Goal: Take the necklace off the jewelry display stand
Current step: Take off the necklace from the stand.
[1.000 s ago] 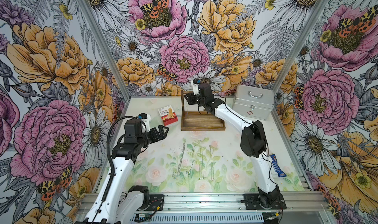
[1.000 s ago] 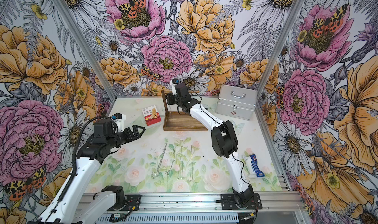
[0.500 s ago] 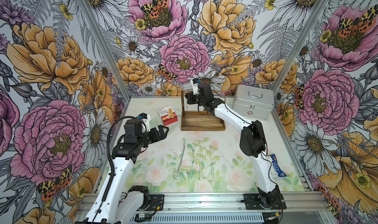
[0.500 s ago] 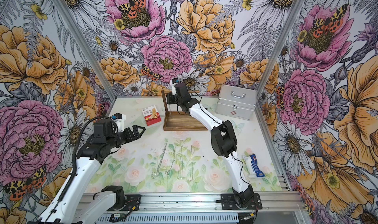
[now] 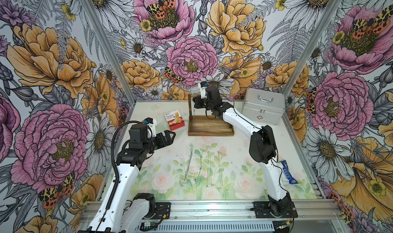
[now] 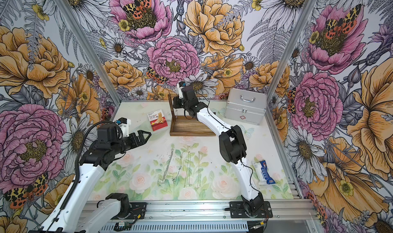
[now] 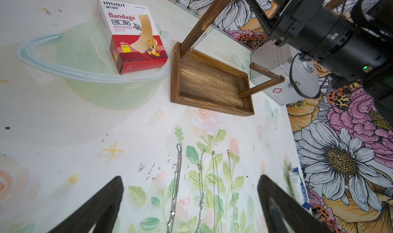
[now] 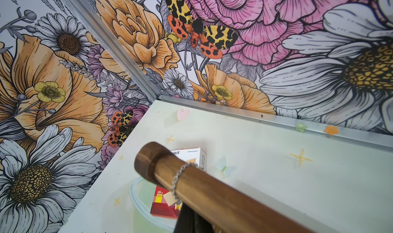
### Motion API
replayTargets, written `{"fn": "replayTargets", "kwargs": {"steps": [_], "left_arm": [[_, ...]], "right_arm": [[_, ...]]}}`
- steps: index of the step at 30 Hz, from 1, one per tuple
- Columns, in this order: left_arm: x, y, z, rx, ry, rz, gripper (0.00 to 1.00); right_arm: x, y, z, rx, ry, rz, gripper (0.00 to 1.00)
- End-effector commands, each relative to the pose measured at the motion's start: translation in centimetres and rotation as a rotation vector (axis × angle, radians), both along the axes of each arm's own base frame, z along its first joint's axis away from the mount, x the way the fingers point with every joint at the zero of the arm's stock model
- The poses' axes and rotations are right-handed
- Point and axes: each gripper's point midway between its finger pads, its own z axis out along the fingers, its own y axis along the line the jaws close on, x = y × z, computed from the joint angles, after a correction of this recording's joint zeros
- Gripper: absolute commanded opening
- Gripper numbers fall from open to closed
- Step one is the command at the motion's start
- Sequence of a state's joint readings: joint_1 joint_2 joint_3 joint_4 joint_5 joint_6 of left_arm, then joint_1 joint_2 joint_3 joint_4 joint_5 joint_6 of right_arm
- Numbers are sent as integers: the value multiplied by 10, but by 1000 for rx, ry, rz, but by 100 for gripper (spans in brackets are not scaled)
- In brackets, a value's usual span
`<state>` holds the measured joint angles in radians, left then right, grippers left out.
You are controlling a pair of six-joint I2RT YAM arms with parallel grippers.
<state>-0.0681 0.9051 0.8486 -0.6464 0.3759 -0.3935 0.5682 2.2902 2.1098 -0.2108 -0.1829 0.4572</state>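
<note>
The right arm's jaws had closed since 1 second earlier, clenched by the necklace (image 8: 177,180) hanging on the jewelry display stand (image 5: 210,125); left jaws hung released.

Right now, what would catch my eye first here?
The huge painted flowers on the walls. Then the right hand, closed at the top rod of the wooden stand at the back, and four necklaces laid in a row on the table in front.
</note>
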Motion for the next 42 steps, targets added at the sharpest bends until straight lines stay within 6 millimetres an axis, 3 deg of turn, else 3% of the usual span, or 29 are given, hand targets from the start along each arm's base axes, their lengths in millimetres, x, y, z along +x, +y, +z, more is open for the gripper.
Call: {"fn": "replayTargets", "kwargs": {"steps": [1,23,29,42], "left_arm": [[0,-6,1,-19,-9,-26,99],[1,-6,-1,-22,1,-26,99],[1,-6,-1,-21,1,-24,99],[2,-4,-5,-18,13,-20,99]], "right_arm": [[-3,-8,22,-11,-50,-22,0],[-9,-50,40,0,-83,-90,0],[-13,-78,43,24,-95,-132,0],[-19,-156,47,61,-100,-263,0]]}}
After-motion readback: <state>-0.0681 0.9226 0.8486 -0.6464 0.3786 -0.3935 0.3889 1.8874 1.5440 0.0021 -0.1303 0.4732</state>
